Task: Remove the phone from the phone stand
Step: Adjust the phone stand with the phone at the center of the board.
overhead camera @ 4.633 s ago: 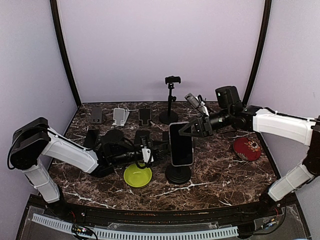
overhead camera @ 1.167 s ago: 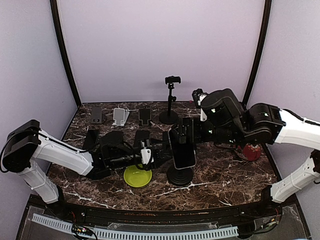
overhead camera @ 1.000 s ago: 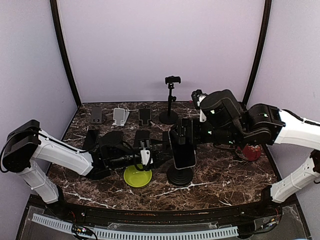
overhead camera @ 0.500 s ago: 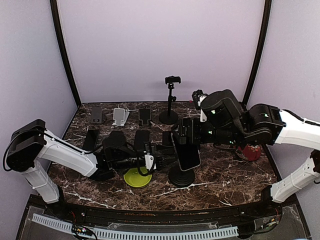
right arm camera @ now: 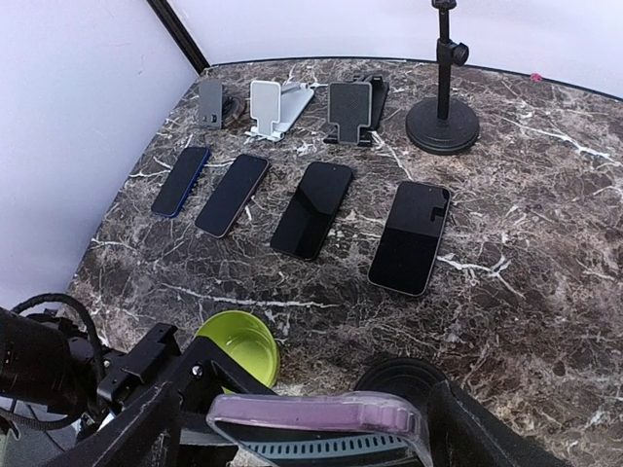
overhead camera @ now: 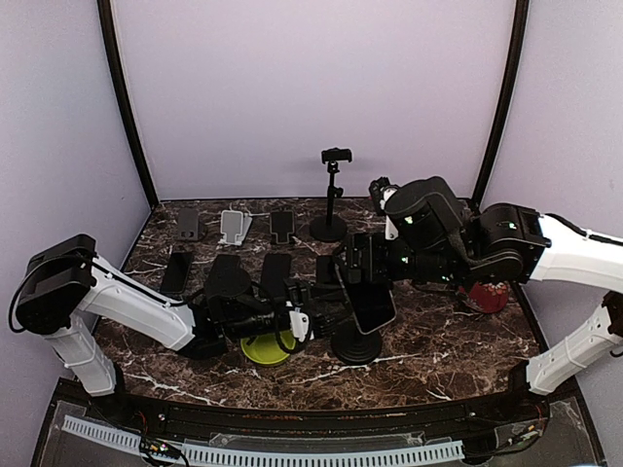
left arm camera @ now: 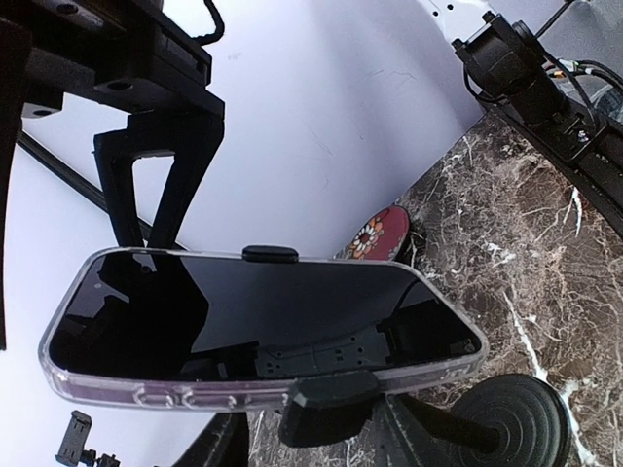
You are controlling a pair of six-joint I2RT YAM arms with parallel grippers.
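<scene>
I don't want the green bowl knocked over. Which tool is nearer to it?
Left. The left tool sits right beside the green bowl, between it and the stand; the right tool is farther back, up at the top of the phone.

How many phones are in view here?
5. Four lie flat in a row on the table: far-left phone, second phone, third phone, rightmost phone. The clear-cased phone sits in the phone stand. None seems hidden.

No text, brand, number or sign is legible in any view. The screen of the phone [left arm camera: 263, 321] is dark and carries no readable marking.
</scene>
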